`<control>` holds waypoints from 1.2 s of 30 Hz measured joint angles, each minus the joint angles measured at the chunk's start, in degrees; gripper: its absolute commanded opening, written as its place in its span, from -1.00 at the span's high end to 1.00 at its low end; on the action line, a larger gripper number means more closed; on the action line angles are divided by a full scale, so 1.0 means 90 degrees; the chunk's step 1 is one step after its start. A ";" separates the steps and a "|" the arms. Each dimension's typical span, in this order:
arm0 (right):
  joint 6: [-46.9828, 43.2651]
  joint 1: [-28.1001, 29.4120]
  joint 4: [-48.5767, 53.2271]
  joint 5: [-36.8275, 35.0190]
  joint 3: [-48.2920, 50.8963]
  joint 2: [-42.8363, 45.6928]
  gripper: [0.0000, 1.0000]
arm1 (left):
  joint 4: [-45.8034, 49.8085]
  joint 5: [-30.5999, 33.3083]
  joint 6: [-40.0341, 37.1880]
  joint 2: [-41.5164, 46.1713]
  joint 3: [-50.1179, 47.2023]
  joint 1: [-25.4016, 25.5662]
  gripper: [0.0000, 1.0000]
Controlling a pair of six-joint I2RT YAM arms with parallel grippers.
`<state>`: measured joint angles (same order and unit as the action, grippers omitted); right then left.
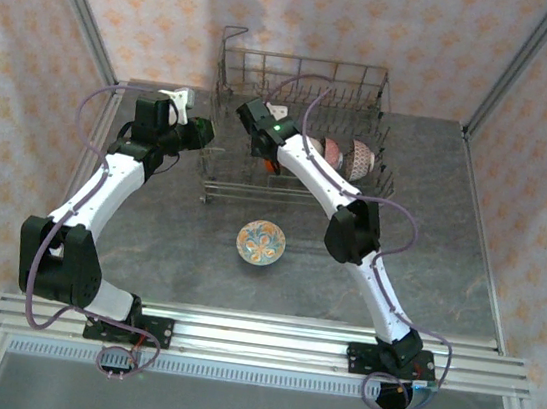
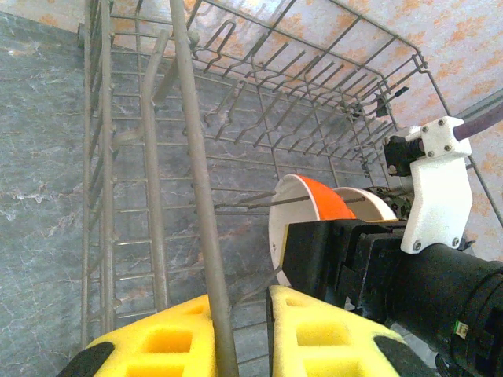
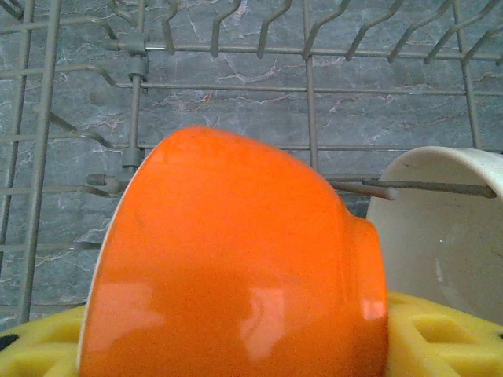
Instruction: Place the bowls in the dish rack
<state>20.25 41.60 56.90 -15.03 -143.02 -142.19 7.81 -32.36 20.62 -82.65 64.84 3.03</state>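
Pads (image 3: 440,338), yellow and pocketed, on the right pincer (image 3: 236,357) clamp the glossy orange bowl (image 3: 236,259) on edge inside the grey wire rack (image 2: 200,196), beside a cream bowl (image 3: 448,243), while the left pincer (image 2: 240,334) pinches the rack's thin rim wire; a round patterned bowl (image 1: 261,243) lies on the marbled counter (image 1: 428,255).
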 measured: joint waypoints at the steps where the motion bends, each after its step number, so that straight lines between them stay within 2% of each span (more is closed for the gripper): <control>1: 0.0019 -0.0012 -0.0007 0.0034 0.0007 0.0000 -0.20 | 0.0000 0.0000 0.0000 0.0000 0.0000 0.0000 0.63; 19: 0.0107 -0.0245 -0.0498 0.0580 0.0590 0.0248 -0.37 | 0.0002 0.0022 0.0061 0.0000 0.0000 0.0000 0.64; 29: 0.0012 -0.0357 -0.0498 0.0634 0.0622 0.0248 -0.27 | 0.0000 0.0100 0.0092 0.0005 0.0000 0.0036 0.65; 36: -0.0141 -0.0413 -0.0391 0.0733 0.0622 0.0248 -0.41 | -0.0092 0.0143 0.0109 0.0041 -0.0061 0.0044 0.65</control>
<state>18.98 37.89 53.39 -8.43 -137.43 -139.96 6.98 -31.07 21.61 -82.28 64.29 3.42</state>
